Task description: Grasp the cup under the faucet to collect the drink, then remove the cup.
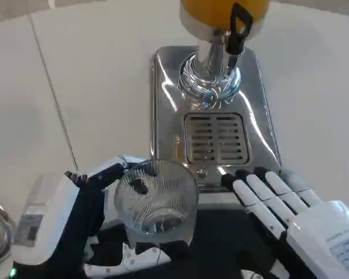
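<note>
Spreading wide across the scene: a white table (93, 87) with a thin dark seam running diagonally down its left part. Standing at the far middle: a polished chrome drink dispenser base (163, 104) with a slotted drip grille (215, 138), a gleaming chrome column (209, 75) rising to an orange-filled tank (212, 10), and a black faucet lever (240, 26) hanging at its front. Held above the table near the front edge of that base, short of the grille and not under the faucet: a clear ribbed glass cup (157, 200), mouth opening toward the camera. Wrapping the cup from the left: left hand (75, 224), fingers curling around its wall, gripping it. Hovering just right of the cup: right hand (296, 224), fingers straight and lying side by side, pointing toward the base, holding nothing.
</note>
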